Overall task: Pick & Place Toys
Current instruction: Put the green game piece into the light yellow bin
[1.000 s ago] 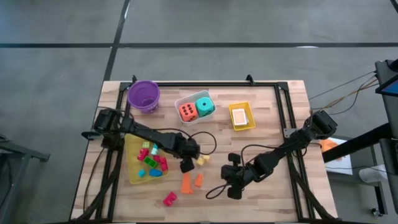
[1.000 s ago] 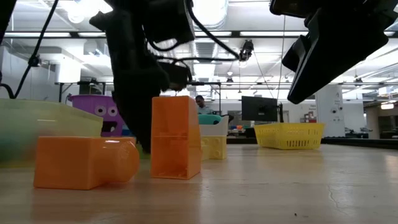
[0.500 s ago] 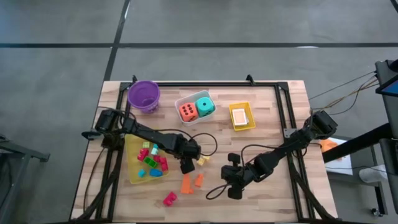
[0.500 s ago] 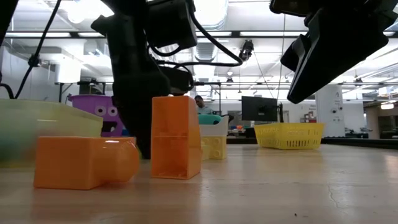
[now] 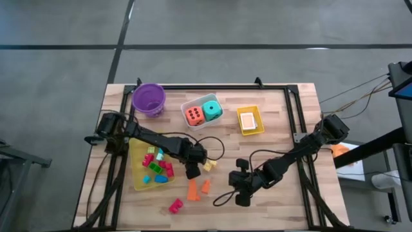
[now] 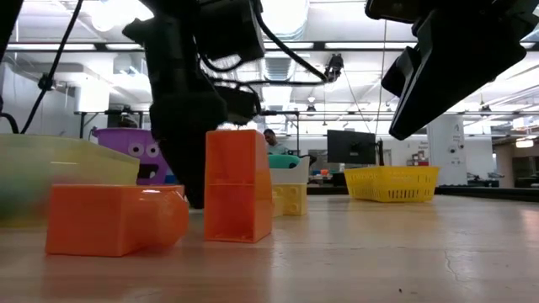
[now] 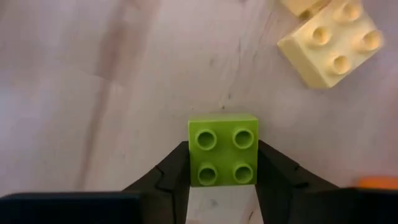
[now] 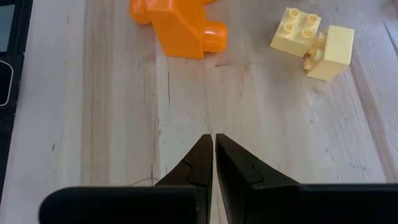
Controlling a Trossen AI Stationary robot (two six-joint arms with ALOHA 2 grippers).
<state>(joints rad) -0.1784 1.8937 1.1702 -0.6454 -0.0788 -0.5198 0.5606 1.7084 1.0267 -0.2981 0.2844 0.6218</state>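
Observation:
A small green block (image 7: 222, 149) lies studs up on the wooden table, between the fingers of my left gripper (image 5: 193, 171), which is shut on it beside the yellow tray (image 5: 136, 180) of several bright blocks. Two pale yellow blocks (image 7: 329, 40) lie just beyond it. Two orange blocks (image 5: 192, 189) (image 5: 205, 187) stand nearer the front edge, and a red block (image 5: 175, 205) lies nearer still. My right gripper (image 8: 213, 146) hovers shut over bare table right of the orange blocks, holding nothing. My left gripper pinches the green block by two opposite side faces (image 7: 191, 163), one finger (image 7: 174, 177) on each side. The fingers come from above, pointing steeply down. The block sits level with its studs up, its underside on the table.
At the back stand a purple bowl (image 5: 149, 98), a white tray (image 5: 193, 103) with an orange and a teal die, and a small yellow tray (image 5: 250, 132) holding a card. Cables loop over the table's middle (image 5: 222, 151). Bare wood lies at the front right.

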